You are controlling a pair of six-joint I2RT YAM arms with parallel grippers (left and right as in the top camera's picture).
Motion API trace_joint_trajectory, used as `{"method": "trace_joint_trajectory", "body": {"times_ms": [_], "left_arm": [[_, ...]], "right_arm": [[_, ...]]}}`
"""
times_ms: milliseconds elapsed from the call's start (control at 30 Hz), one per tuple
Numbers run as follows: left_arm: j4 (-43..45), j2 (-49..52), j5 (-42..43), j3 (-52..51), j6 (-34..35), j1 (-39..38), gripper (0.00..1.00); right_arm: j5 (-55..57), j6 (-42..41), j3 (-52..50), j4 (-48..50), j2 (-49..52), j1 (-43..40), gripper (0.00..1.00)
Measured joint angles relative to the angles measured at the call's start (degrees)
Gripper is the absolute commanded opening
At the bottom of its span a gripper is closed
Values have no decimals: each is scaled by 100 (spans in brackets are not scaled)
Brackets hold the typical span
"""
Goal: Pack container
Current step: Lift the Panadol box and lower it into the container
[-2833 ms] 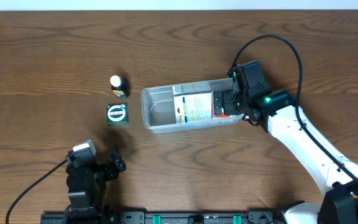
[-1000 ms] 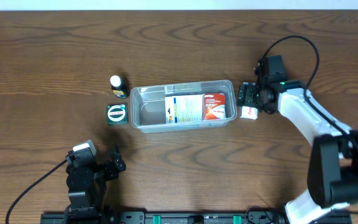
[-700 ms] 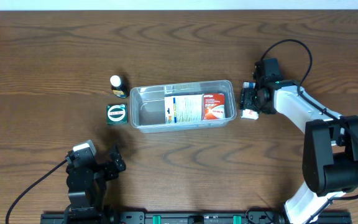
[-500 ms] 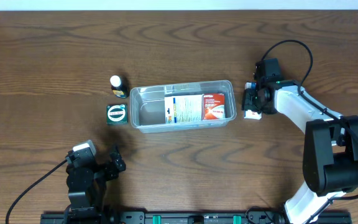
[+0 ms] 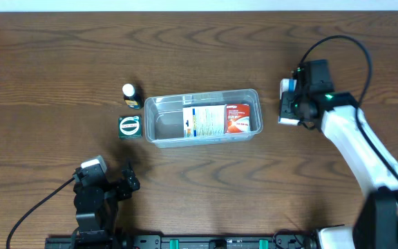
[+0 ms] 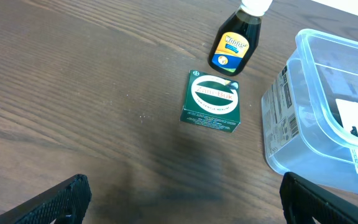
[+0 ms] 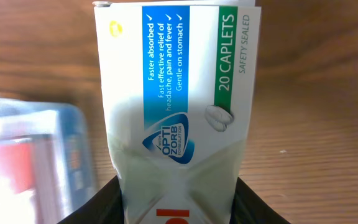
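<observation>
The clear plastic container [image 5: 202, 117] sits mid-table with a white leaflet box and a red box lying in it; its left end shows in the left wrist view [image 6: 328, 118]. My right gripper [image 5: 290, 104] is right of the container, shut on a white caplet box [image 7: 179, 106] with blue and green panels, lifted off the table. My left gripper [image 6: 179, 202] is at the near left edge, open, with nothing between its fingers. A green square box [image 5: 130, 126] [image 6: 212, 102] and a small dark bottle [image 5: 130, 96] [image 6: 235, 46] stand left of the container.
Bare wooden table surrounds the things. A black cable [image 5: 337, 45] loops above the right arm. The left arm's base [image 5: 95, 197] is at the bottom left.
The right gripper has closed on the caplet box beside the container's right end, lifted it and moved a little right. The left arm has not moved.
</observation>
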State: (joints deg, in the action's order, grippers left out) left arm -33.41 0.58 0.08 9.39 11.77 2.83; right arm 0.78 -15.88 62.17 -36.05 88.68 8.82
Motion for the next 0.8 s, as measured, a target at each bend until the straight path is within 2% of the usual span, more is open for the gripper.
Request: {"method": "trace_joint_trajectory", "body": {"times_ms": [200,433,500,533,600,733,800], "left_arm": [[0,0,0,0,0,0,98],[0,0,0,0,0,0,98],[0,0,0,0,0,0,98],[0,0,0,0,0,0,98],[0,0,0,0,-2,0,98],[0,0,0,0,0,0,98],[0,0,0,0,0,0,98]], "right_arm": [[-120,297,0,125,-918,501,35],[-229,1416,2,787,-1102,1668,38],[-240,1864,2,1019,-1054,1974,44],[-243,2111,2,1139,-1019,2129,54],[-254,2529,2,1335,-933,2374,61],[-345,3414,2,1633,-708,2741,63],[-496,3910,2,1775,-518,2876,58]]}}
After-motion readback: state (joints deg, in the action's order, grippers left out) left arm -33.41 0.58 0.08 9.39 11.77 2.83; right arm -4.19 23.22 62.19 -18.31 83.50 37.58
